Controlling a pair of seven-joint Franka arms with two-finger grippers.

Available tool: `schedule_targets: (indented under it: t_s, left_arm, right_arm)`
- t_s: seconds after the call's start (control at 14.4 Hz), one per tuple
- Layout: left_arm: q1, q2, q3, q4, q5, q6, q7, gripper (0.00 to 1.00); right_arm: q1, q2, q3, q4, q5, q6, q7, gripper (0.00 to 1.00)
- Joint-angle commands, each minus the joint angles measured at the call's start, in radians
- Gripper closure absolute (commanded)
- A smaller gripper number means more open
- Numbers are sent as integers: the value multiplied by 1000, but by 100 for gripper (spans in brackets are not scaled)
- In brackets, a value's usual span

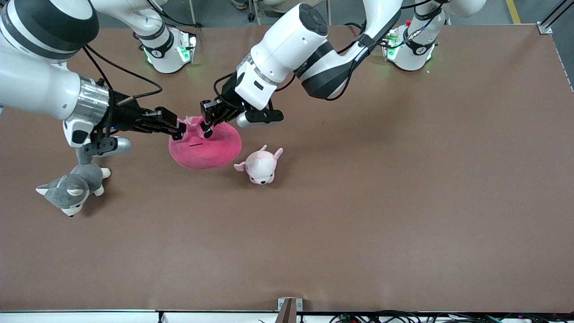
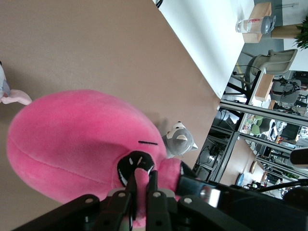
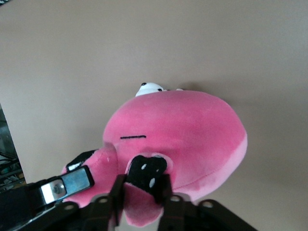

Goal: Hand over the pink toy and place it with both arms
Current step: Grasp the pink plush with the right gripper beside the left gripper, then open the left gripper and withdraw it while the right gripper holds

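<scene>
Robot lab: two white arms [image 1: 287, 49] bolted at 12 o'clock on a brown table [image 1: 358, 215]; metal racks [image 2: 250, 139], office chair [image 2: 269, 62].

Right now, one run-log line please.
phase: handover | pink toy: held by left | left gripper: shut on it | right gripper: closing on it
</scene>
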Motion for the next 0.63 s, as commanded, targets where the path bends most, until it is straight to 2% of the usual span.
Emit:
schedule_targets:
  t_s: [0.0,0.14,0.21,0.28,0.35,0.56]
  left_arm:
    - [-7,9,2,27,-18,11,-11,100]
    - [-7,9,2,27,-18,11,-11,96]
    - [-7,9,2,25,-18,11,-11,85]
    - [-6,8,3,24,-18,11,-8,55]
    - [-7,5,6,24,-18,11,-5,1]
    - [0,3,11,21,-14,5,-7,0]
  right_arm:
    - [23,-3,-9,-3,-40,-22,17,99]
    - [19,-5,-10,0,-46,-23,17,100]
    - [16,-5,-10,6,-46,-37,19,100]
    - [11,-5,-13,8,-46,-58,19,100]
    - [9,-5,-15,14,-46,-69,19,100]
    - [-15,-5,-19,14,-47,-89,16,100]
